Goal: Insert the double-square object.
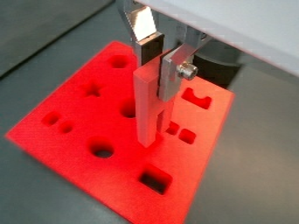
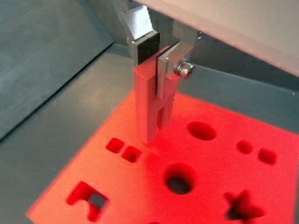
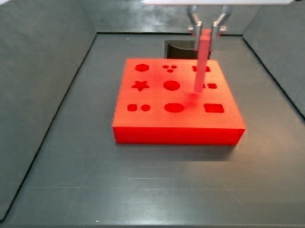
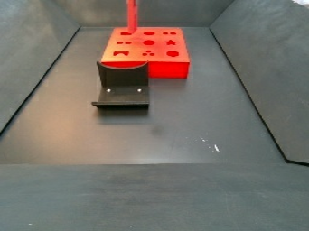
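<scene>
The dark L-shaped fixture (image 4: 122,86) stands nearest. Beyond it, the gripper (image 1: 162,54) clamps the double-square object (image 1: 147,105), a slim matte red bar, upright above the red block (image 3: 179,111). Its tip hovers beside the paired square holes (image 1: 180,134); squaring it over them looks crucial before lowering.
</scene>
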You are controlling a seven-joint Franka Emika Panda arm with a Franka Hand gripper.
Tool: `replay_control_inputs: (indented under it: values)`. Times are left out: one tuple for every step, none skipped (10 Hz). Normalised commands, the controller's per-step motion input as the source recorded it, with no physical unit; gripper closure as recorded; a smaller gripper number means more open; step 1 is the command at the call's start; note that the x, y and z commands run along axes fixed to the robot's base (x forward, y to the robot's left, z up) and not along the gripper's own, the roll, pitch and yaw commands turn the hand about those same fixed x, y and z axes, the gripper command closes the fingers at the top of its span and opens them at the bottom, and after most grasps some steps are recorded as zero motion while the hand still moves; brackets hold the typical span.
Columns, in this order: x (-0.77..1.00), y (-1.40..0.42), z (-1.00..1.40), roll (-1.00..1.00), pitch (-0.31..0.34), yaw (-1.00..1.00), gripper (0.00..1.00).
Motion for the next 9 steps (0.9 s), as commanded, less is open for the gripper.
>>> replay_control_inputs:
  values:
    - [0.25, 0.16, 0.00, 0.04, 0.000, -0.83, 1.00]
    - [0.25, 0.16, 0.00, 0.04, 0.000, -0.84, 1.00]
    - [0.25, 0.15, 0.00, 0.03, 0.000, -0.85, 1.00]
    - [0.24, 0.15, 0.00, 0.03, 0.000, -0.85, 1.00]
    - [0.25, 0.15, 0.00, 0.03, -0.001, -0.85, 1.00]
    - [0.25, 0.15, 0.00, 0.03, -0.001, -0.85, 1.00]
    - [0.23, 0.15, 0.00, 0.03, 0.000, -0.85, 1.00]
    - [0.12, 0.10, 0.00, 0.03, 0.000, -0.90, 1.00]
    - [0.03, 0.06, 0.00, 0.03, 0.000, -0.93, 1.00]
